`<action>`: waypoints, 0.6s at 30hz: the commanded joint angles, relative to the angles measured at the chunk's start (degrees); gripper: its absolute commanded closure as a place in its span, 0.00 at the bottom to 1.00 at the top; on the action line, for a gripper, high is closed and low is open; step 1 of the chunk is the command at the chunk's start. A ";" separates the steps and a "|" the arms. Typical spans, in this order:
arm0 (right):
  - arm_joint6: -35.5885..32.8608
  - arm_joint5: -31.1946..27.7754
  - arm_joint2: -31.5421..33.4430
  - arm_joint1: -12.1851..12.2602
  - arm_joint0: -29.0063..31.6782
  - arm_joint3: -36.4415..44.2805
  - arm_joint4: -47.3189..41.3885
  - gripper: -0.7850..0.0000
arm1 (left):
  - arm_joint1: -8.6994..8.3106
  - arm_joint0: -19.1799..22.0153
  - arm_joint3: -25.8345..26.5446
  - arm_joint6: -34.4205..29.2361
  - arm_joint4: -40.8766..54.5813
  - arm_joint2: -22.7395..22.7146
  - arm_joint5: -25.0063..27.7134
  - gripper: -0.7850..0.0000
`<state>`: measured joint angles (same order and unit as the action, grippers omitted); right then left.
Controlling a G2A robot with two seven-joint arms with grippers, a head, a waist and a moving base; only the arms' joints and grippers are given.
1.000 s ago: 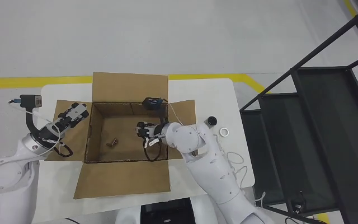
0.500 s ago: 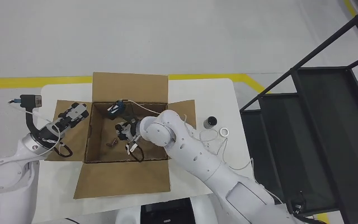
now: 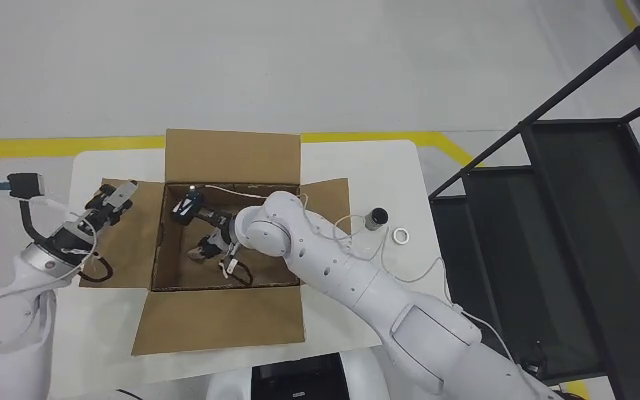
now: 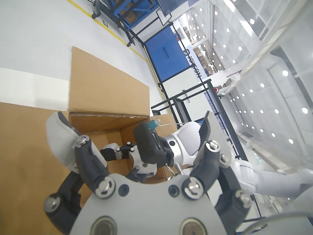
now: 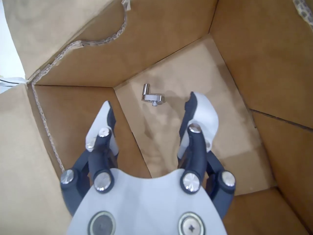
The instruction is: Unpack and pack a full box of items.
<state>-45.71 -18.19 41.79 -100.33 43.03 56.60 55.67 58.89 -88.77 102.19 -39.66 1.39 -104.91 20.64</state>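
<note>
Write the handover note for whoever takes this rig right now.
Left gripper: open, empty, over the side flap of the box, outside it.
Right gripper: open, empty, down inside the box, above the metal part, not touching it.
Things: metal part on the box floor; dark cylinder and white ring on the table beside the box.
Done: box looks nearly unpacked.
Left: lift out the metal part, then repack.

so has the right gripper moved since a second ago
Yes: the right gripper crossed the brown cardboard box, away from the wall nearest the black stairs.
</note>
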 commanded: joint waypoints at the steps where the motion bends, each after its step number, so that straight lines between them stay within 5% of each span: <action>1: -0.12 -0.03 0.00 0.01 0.02 0.04 0.04 0.00 | -0.09 -0.34 -0.32 0.34 -0.96 -0.68 -0.16 0.00; 18: 1.39 0.00 -1.15 -0.29 0.83 -0.46 0.03 0.00 | -0.09 -2.37 2.36 0.74 1.68 0.17 0.40 0.00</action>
<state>-44.35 -18.31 41.05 -100.42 44.11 56.75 55.81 58.80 -91.19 104.48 -38.75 3.07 -105.01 21.02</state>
